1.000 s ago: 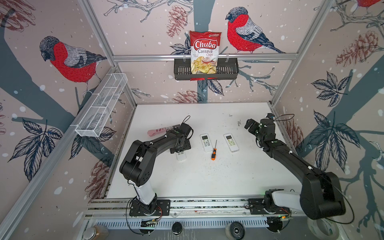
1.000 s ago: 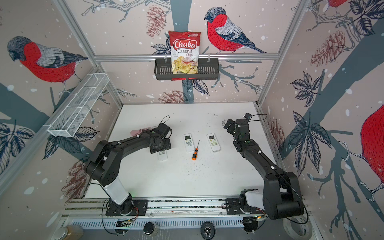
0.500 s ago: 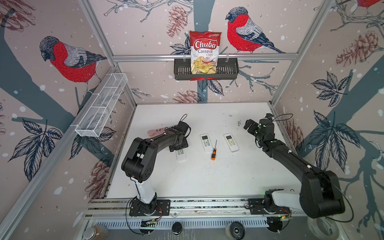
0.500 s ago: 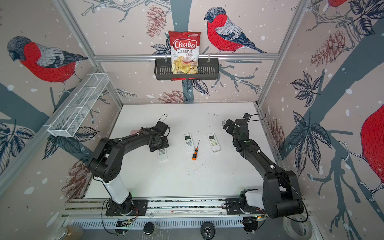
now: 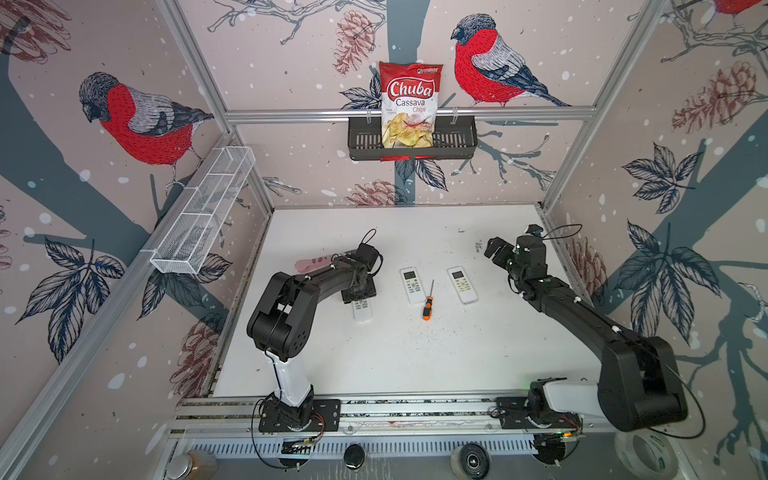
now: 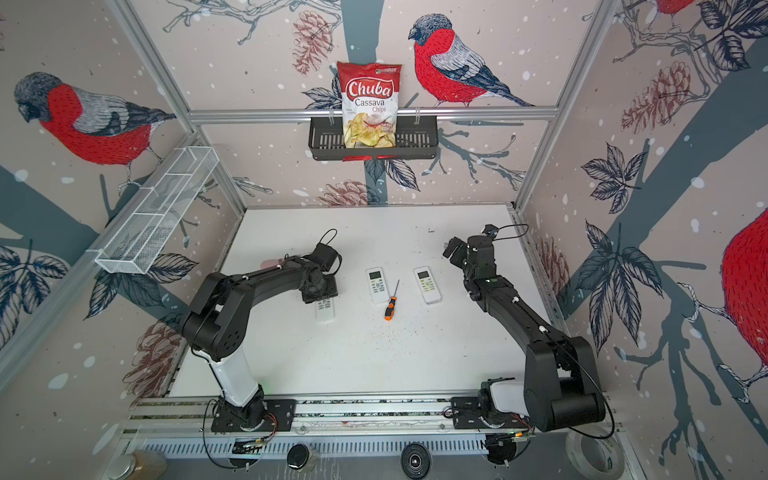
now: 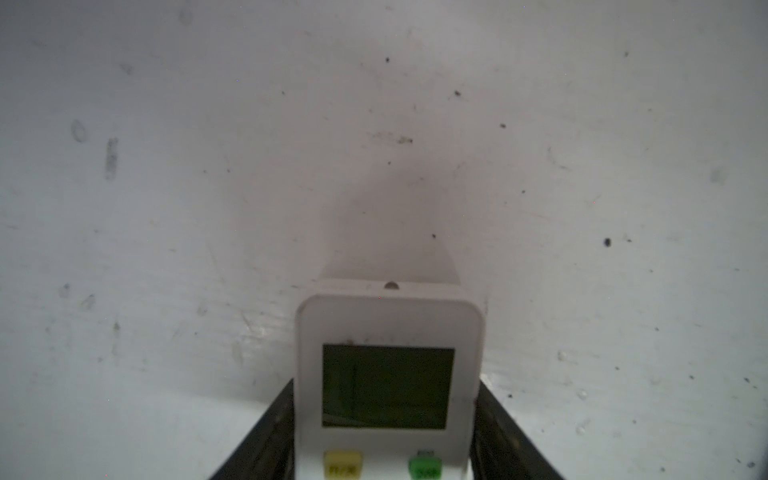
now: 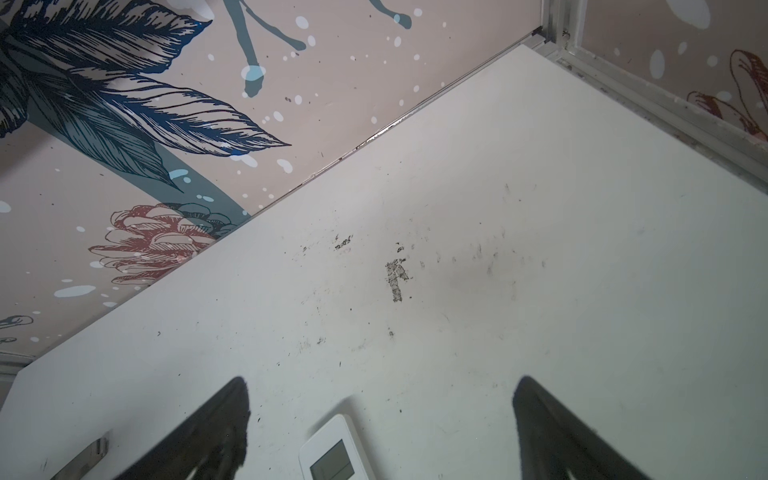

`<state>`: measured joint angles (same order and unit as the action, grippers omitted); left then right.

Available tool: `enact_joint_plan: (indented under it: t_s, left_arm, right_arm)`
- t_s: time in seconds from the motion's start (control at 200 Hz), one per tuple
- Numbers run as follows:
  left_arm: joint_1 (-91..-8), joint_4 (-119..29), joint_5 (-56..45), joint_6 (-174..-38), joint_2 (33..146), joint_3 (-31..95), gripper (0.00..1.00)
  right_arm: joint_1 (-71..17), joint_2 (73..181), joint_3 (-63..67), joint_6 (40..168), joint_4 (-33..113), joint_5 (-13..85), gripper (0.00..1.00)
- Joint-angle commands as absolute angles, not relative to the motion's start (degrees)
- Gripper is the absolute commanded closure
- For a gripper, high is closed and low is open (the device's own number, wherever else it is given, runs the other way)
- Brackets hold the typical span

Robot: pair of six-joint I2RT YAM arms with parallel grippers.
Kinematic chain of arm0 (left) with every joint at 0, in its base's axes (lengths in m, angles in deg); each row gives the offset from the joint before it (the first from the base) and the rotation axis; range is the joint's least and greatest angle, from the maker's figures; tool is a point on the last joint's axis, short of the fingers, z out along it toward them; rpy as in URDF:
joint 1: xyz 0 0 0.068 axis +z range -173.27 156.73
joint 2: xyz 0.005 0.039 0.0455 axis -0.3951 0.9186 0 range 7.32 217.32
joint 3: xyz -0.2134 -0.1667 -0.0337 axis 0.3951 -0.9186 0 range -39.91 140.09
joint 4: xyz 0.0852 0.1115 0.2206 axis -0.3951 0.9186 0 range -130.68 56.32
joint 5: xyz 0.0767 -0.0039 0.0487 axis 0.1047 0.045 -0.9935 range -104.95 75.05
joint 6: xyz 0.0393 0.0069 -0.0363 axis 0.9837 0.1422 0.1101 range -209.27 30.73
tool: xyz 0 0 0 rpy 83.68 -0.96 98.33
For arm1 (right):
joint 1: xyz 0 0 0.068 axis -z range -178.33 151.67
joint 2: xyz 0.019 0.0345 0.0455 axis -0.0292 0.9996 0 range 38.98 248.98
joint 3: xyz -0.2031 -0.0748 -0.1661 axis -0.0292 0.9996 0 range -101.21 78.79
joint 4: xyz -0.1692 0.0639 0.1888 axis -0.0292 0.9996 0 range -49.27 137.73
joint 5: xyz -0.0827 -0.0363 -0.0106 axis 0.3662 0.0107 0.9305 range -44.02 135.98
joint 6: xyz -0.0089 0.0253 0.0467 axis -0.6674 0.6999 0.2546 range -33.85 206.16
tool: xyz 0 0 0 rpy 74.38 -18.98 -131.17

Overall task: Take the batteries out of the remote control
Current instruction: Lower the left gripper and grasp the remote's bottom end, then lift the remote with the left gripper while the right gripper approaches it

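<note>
my L gripper point(image 7: 384, 384) astride white rectangular plastic remote point(image 7: 386, 324), prob. to flip it; clamped? cannot tell | my R gripper point(image 8: 382, 386) wide apart, empty, parked aside

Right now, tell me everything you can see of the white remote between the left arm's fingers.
The white remote looks plastic, round-cornered, with a dark display, yellow and green buttons and a small bump at its end. It lies flat, face up, on the table. The left fingers flank both long sides; firm grip unclear.
</note>
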<state>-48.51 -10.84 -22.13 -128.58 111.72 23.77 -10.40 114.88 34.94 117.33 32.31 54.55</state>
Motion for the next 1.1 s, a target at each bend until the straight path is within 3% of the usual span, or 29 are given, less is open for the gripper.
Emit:
enact_joint_plan:
  t_s: [0.0,0.19,0.345,0.55,0.866,1.091]
  left_arm:
    - [-48.4,-12.0,-21.3,-127.5,112.9,24.1,0.41]
    - [-48.5,-13.1,-21.1,-127.2,114.3,23.8,0.43]
    - [-48.4,-13.0,-20.9,-127.3,113.4,23.7,0.53]
    - [-48.5,-12.8,-19.7,-126.5,111.6,24.2,0.53]
    - [-48.3,-12.9,-14.9,-124.2,108.2,28.3,0.52]
    - [-45.8,-25.4,0.1,-121.6,103.3,28.8,0.51]
  right_arm:
    - [-10.6,114.7,34.5,116.1,32.9,54.0,0.01]
    - [-10.6,113.8,34.8,116.0,32.4,54.1,0.01]
    - [-10.9,114.0,35.0,116.3,31.9,53.0,0.01]
    - [-11.2,114.2,35.1,115.1,30.7,50.4,0.01]
    - [-9.9,115.1,36.0,112.3,24.7,33.3,0.01]
    - [-6.6,115.2,36.9,114.5,16.3,16.6,0.01]
